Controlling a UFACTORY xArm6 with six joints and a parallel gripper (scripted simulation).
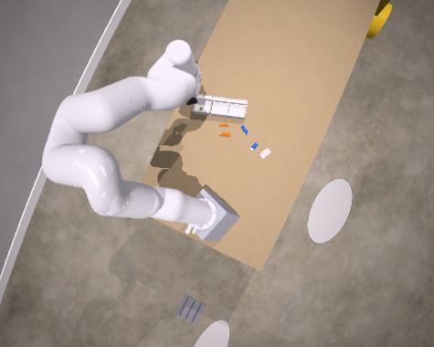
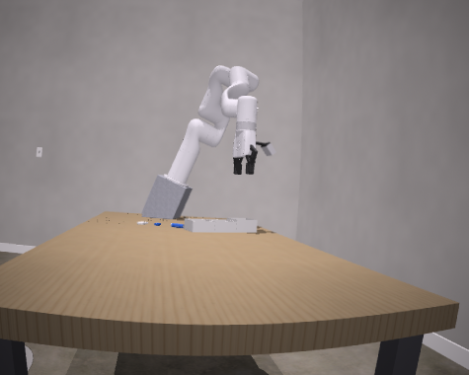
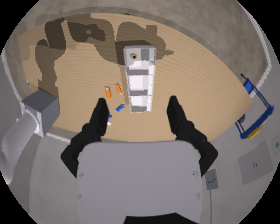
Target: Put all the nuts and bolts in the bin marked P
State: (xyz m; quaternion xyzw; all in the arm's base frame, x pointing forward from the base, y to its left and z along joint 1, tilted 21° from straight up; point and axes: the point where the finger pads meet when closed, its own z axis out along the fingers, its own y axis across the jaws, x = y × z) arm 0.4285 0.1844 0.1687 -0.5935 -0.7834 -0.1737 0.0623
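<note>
A white bin row with three compartments [image 1: 219, 107] lies on the wooden table; it also shows in the side view [image 2: 220, 225] and in the wrist view [image 3: 139, 78]. A small brown thing [image 1: 201, 108] lies in its end compartment nearest the arm. I cannot read the bin marks. Two orange pieces [image 1: 224, 130], two blue pieces [image 1: 249, 138] and a white piece [image 1: 265, 153] lie on the table beside the bins. My gripper [image 2: 244, 166] hangs high above the bin end, open and empty; its fingers show in the wrist view [image 3: 138, 121].
The arm's grey base [image 1: 217, 215] stands at the table's near edge. A yellow object [image 1: 379, 20] sits off the far table corner. A white disc [image 1: 330, 210] and a small grey grate [image 1: 190, 308] lie on the floor.
</note>
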